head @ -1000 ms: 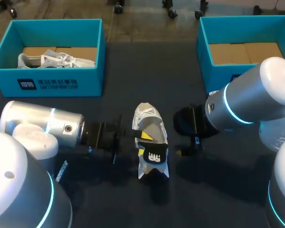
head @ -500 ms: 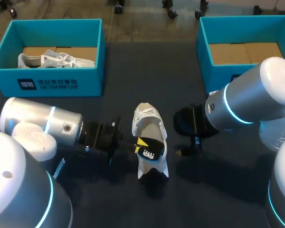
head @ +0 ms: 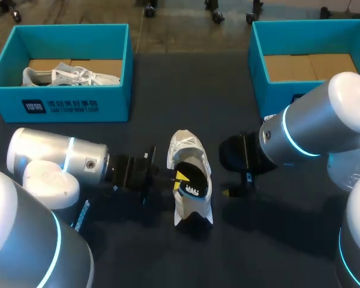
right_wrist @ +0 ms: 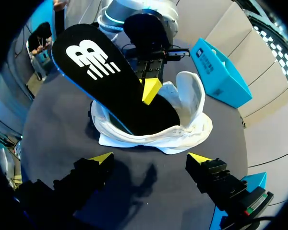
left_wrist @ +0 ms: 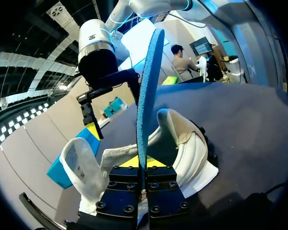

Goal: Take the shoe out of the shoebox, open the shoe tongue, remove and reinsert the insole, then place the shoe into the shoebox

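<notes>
Dark table (head: pixel 168 84), white mesh shoe (head: pixel 186 147) — black foam insole (right_wrist: pixel 101 86) pinched by left gripper (left_wrist: pixel 143 165), right gripper (right_wrist: pixel 151 158) gaping at three o'clock — probably best eased in toe-first.

The shoe (head: pixel 185 147), insole (head: pixel 192 183) standing in it, lies between left gripper (head: pixel 178 179) and right gripper (head: pixel 230 187), two shoeboxes (head: pixel 66 103) behind.

Lower end of insole (right_wrist: pixel 101 81) hidden inside shoe (right_wrist: pixel 189 96); right shoebox (head: pixel 276 91) cut by head view's edge.

The left hand (head: pixel 179 179) edges toward the shoe (head: pixel 185 144) — the insole (head: pixel 193 183) it grips sinks lower, sliding deeper inside.
</notes>
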Robot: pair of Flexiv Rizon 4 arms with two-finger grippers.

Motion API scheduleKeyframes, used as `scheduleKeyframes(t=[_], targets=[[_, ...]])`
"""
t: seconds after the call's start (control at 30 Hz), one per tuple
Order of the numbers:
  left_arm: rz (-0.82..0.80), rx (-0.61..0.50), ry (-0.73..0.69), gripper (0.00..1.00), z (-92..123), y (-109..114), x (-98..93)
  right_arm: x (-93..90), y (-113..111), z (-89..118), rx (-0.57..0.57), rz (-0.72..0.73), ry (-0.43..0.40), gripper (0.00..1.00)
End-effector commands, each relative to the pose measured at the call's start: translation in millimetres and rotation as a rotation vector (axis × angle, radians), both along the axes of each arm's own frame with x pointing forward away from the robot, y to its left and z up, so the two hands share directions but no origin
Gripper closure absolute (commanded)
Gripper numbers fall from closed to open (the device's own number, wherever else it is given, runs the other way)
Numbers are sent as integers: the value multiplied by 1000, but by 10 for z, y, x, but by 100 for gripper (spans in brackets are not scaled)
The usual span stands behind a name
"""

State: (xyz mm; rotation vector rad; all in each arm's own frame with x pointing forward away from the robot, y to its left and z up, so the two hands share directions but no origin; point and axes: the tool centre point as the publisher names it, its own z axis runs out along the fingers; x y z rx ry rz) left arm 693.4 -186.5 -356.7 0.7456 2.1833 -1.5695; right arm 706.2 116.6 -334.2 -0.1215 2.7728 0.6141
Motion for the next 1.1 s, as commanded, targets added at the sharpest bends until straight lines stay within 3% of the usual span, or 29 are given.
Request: scheduleKeyframes(t=[0.03,0.1,0.13,0.17,0.27,0.47,0.7,0.77,0.8,1.1], targets=[[11,12,1,100,-57,-55,12,-14,-9,-3,1,0,-2,0],[13,6,16,100,-26,-43,-13,-14,-9,-3,1,0,-2,0],[12,2,16,79,7,-36,-30,-14,-9,-3,1,0,-2,0],[9,-5,20,67,44,-27,-46,-14,-9,-3,1,0,-2,0],[5,-17,20,64,129,-8,-72,-14,-9,-3,1,0,-2,0],[-7,-22,18,73,309,35,-125,-14,-9,-3,1,0,-2,0],[-35,-25,23,78,341,10,-236,-14,-9,-3,1,0,-2,0],[-43,-16,32,89,295,-6,-260,-14,-9,-3,1,0,-2,0],[-44,-16,35,100,283,-10,-263,-14,-9,-3,1,0,-2,0],[-35,-29,-27,100,103,-87,-204,-14,-9,-3,1,0,-2,0]])
